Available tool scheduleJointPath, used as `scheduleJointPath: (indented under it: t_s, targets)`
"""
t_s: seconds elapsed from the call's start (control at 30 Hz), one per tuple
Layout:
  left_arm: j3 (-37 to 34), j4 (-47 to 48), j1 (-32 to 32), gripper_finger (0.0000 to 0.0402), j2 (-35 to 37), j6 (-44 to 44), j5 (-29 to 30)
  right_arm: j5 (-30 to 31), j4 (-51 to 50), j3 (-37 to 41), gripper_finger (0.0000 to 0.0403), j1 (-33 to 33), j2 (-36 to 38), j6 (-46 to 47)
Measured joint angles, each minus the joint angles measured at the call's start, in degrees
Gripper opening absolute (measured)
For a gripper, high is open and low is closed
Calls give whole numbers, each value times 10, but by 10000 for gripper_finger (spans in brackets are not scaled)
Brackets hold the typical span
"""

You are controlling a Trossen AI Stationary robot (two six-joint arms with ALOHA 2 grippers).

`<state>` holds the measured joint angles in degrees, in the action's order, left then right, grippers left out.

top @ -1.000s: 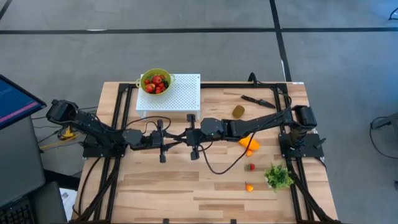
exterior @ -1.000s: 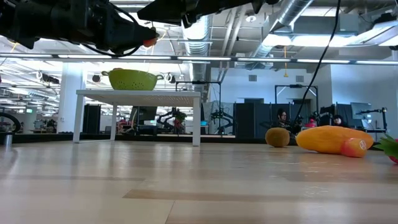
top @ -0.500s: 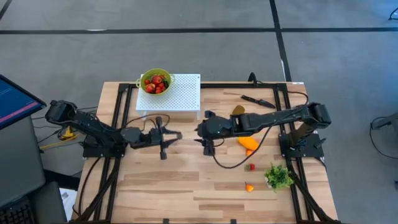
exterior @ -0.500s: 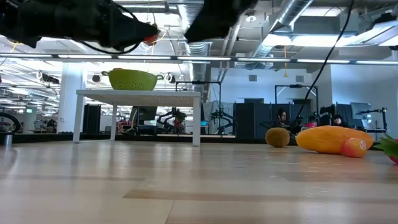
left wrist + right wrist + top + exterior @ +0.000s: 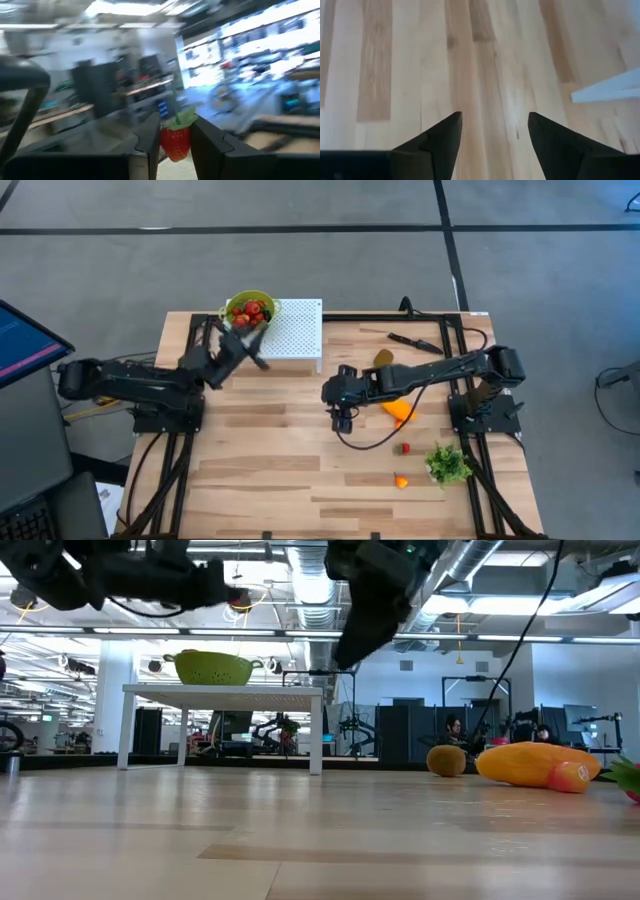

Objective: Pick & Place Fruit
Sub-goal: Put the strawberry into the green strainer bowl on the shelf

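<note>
My left gripper is shut on a red strawberry with a green leaf cap. It is raised high beside the green colander, which holds more red fruit and stands on a white perforated stand. In the low view the strawberry shows at the left gripper's tip. My right gripper is open, points down over bare wood at mid-table, and holds nothing. A brown kiwi, an orange elongated fruit and small red and orange pieces lie on the table at the right. My left gripper pinches the strawberry by its two sides between its two fingers. The fingers reach out about level, tipped slightly up. The berry is lifted clear of the table, with its green cap on top.
A green leafy bunch lies near the right front, and a black knife at the far right. Black frame rails run along both table sides. Bare wood lies open in the middle and front. A monitor stands off the left edge.
The two grippers met at mid-table a second ago and have parted. My left gripper has swung toward the far edge and up, to the colander, carrying the strawberry. My right gripper has drawn back toward the right and tipped to point down.
</note>
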<state>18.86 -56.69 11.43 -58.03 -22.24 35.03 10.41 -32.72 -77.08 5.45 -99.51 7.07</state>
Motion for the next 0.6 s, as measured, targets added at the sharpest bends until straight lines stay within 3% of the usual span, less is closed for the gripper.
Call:
scheduleJointPath:
  t_s: [0.23, 0.6]
  targets:
    - [-1, 27, 81, 81, -2, 1, 26, 0, 3, -2, 201, -4, 0, 0]
    - [-1, 52, 96, 81, -10, 2, 25, 0, 2, -2, 173, -4, 0, -1]
